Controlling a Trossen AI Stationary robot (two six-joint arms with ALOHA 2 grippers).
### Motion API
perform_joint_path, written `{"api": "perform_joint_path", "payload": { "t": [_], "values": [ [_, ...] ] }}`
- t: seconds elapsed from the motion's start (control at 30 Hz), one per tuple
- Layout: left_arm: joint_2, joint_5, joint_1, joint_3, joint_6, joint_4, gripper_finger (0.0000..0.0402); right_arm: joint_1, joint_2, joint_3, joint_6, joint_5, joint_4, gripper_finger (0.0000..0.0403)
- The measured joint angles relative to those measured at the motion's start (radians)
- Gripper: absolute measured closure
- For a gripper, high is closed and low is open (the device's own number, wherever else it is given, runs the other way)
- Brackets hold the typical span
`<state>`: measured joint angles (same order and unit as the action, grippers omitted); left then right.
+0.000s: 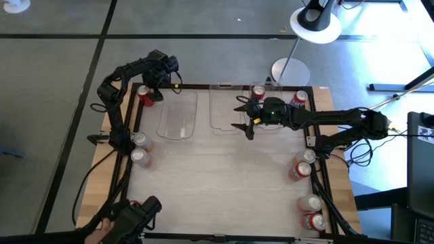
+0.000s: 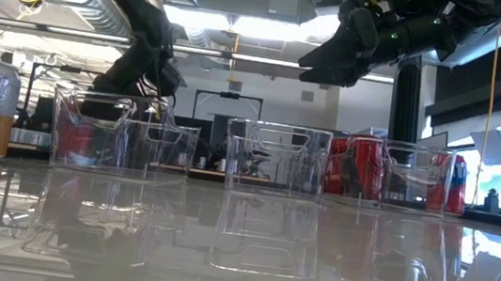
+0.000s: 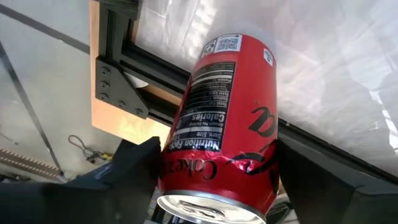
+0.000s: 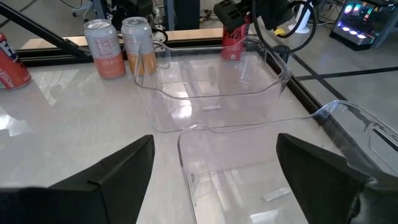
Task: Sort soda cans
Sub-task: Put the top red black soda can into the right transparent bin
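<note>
The pale tabletop (image 1: pixel 224 196) lies bare in the middle, with red and silver soda cans (image 1: pixel 308 210) along its side edges. At the far-left corner, the left gripper (image 1: pixel 150 91) straddles a red cylindrical soda can (image 3: pixel 227 124), fingers (image 3: pixel 134 171) flanking it; whether they grip I cannot tell. The right gripper (image 1: pixel 245 114) hangs wide open, empty, above the clear rectangular plastic bins (image 4: pixel 211 81), arm outstretched.
</note>
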<state>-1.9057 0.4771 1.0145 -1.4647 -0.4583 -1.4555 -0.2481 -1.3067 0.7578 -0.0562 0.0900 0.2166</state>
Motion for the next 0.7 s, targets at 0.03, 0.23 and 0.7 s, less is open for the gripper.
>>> {"api": "perform_joint_path", "payload": {
  "t": [0.03, 0.23, 0.7],
  "values": [
    [0.0, -0.002, 0.0, 0.0, -0.002, -0.002, 0.0128, 0.0, 0.0, 0.0, 0.0, 0.0, 0.0, 0.0066],
    [0.001, -0.013, 0.0, -0.001, 0.007, -0.003, 0.0153, -0.001, 0.0, 0.0, -0.001, 0.0, -0.001, 0.0066],
    [0.0, -0.058, -0.139, 0.004, -0.03, -0.022, 0.0184, -0.001, 0.0, 0.0, -0.001, 0.0, 0.0, 0.0066]
  ]
}}
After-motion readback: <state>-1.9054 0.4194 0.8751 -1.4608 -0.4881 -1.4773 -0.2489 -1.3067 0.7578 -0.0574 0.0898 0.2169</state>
